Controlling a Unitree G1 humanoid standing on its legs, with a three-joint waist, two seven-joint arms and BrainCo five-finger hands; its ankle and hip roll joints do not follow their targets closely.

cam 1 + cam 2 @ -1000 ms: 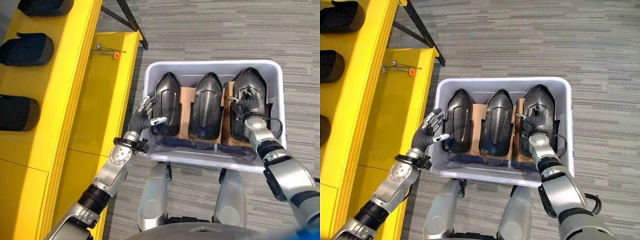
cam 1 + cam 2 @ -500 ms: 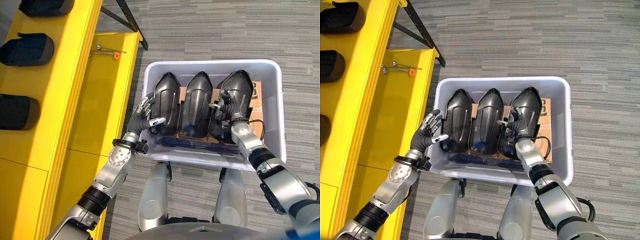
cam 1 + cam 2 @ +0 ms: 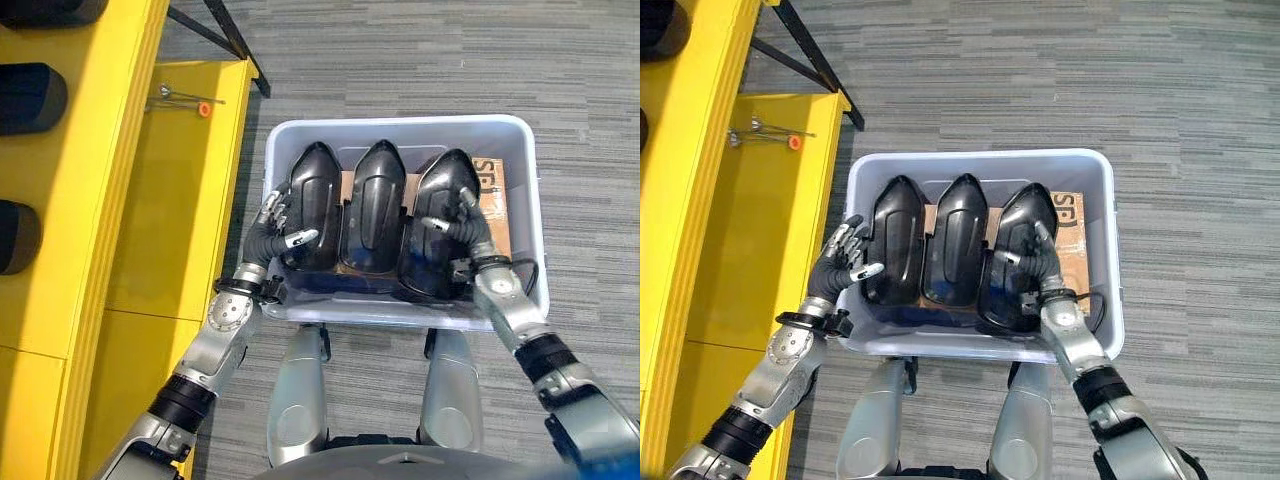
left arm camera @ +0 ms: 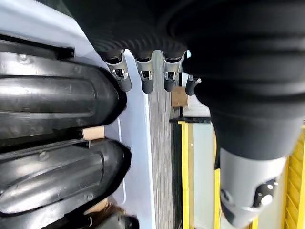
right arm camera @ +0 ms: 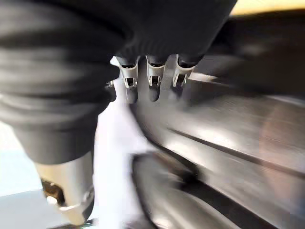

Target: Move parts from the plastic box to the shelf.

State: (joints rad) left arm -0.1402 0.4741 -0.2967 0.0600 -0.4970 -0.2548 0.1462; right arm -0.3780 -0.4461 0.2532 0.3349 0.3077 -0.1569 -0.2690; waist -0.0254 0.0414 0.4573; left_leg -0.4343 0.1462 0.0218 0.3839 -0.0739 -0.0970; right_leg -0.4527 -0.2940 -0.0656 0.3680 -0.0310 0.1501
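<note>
The plastic box (image 3: pixel 530 210) sits on the carpeted floor (image 3: pixel 420 60) right in front of the robot, just beside the yellow shelf (image 3: pixel 90 200), probably so both arms can reach in from above and then swing across to the shelf. Three black parts stand side by side in the box, packed against one another toward its left wall, which leaves a strip of brown cardboard (image 3: pixel 497 205) bare on the right.

The left hand (image 3: pixel 278 228) rests at the outer flank of the left part (image 3: pixel 312 205), its fingers (image 4: pixel 144 78) relaxed and spread, the thumb lying across the part's lower edge; it clamps on nothing. The right hand (image 3: pixel 458 225) lies on the right part (image 3: pixel 437 225) with fingers stretched along the shell, likewise not curled round it (the right wrist view shows straight fingers over a dark surface). The middle part (image 3: pixel 372 205) is squeezed between the two. The hands seem placed to press the row together from both ends, either for a two-handed lift or to get hold of one part.

Further dark parts (image 3: pixel 30 95) already lie on the shelf's upper level, and a small tool with an orange tip (image 3: pixel 185 99) lies on its lower ledge.
</note>
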